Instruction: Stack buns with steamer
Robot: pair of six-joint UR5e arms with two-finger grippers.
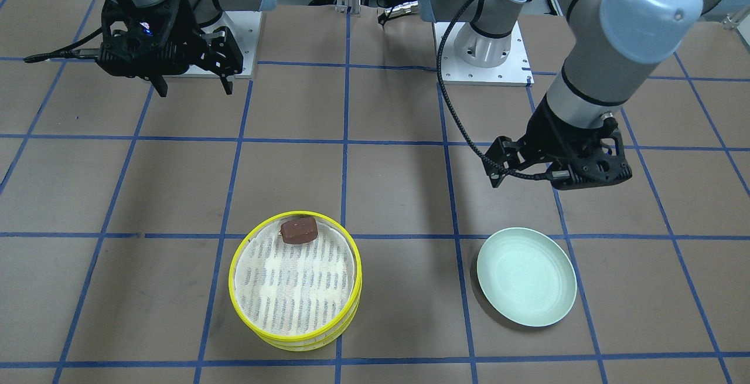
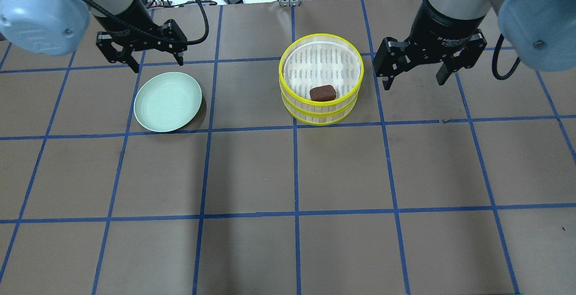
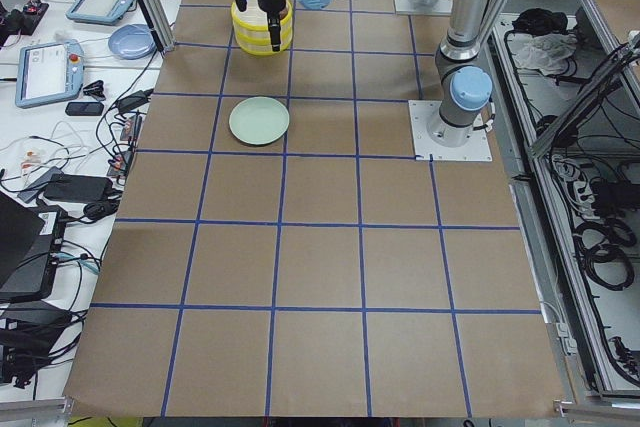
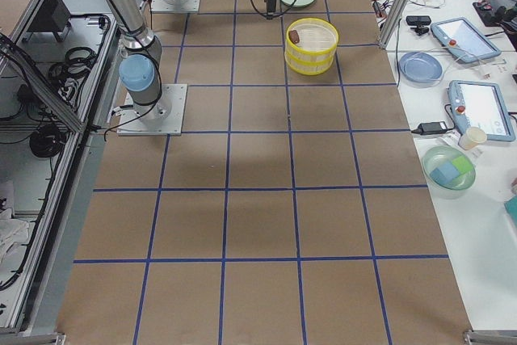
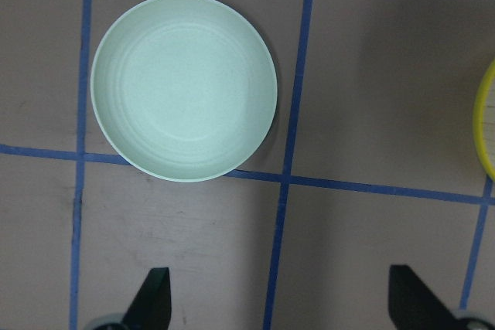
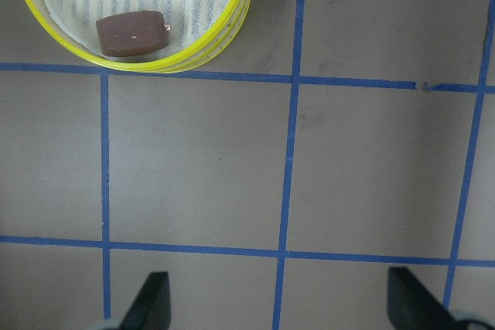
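The steamer (image 2: 320,114) is two yellow-rimmed trays stacked one on the other, far of the table's middle. It also shows in the front view (image 1: 296,332) and the right wrist view (image 6: 232,30). The reddish-brown bun (image 2: 322,93) lies on the top tray's mesh floor near its rim, as the front view (image 1: 299,230) and the right wrist view (image 6: 131,34) also show. The cream-white bun is out of view. My right gripper (image 2: 414,83) is open and empty, hovering to the right of the steamer. My left gripper (image 2: 157,66) is open and empty, above the near edge of the green plate.
A pale green plate (image 2: 167,101) lies bare on the table left of the steamer, and shows below my left gripper (image 5: 282,303) in the left wrist view (image 5: 184,96). Brown paper with a blue tape grid covers the table. Side benches hold tablets, cables and bowls (image 4: 447,169).
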